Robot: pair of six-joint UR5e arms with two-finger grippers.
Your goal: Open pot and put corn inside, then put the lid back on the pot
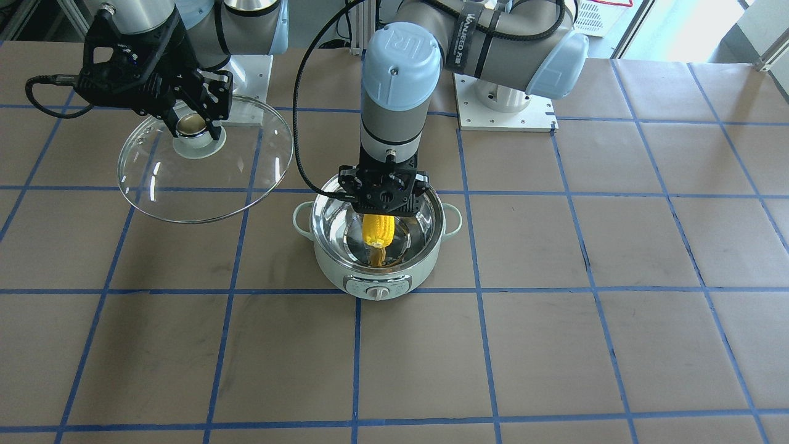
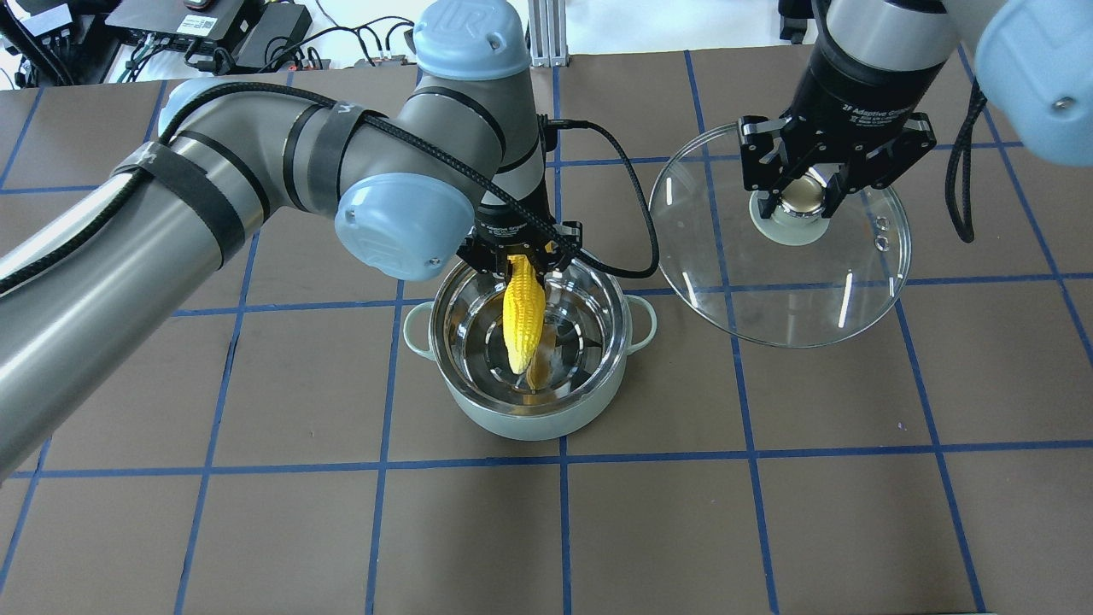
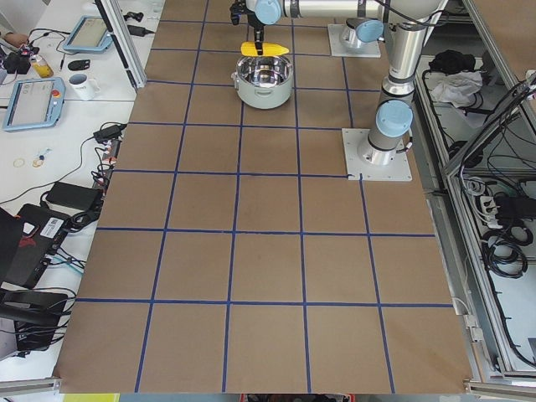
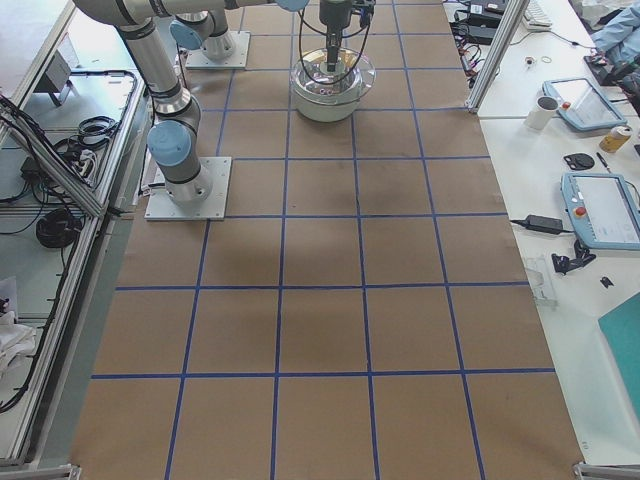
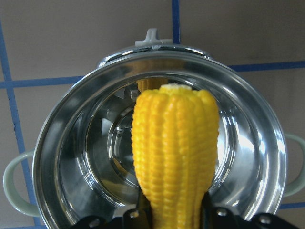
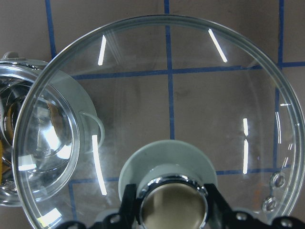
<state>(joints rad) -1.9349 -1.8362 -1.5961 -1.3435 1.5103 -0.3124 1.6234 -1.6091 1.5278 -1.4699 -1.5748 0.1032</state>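
The mint-green pot point(image 2: 521, 424) stands open in the middle of the table, its steel inside bare. My left gripper point(image 2: 521, 254) is shut on the middle of the yellow corn point(image 2: 523, 312) and holds it about level over the pot's opening, the tip above the rim. The corn point(image 5: 175, 152) fills the left wrist view above the pot point(image 5: 62, 143). My right gripper point(image 2: 803, 195) is shut on the knob of the glass lid point(image 2: 786, 290), held tilted in the air to the pot's right. The lid point(image 6: 190, 95) also shows in the right wrist view.
The table is brown paper with a blue tape grid. Two white arm base plates point(image 1: 505, 105) sit at the robot's side. A black cable point(image 2: 632, 213) loops from the left wrist beside the pot. Side benches hold tablets and a cup point(image 3: 82, 84).
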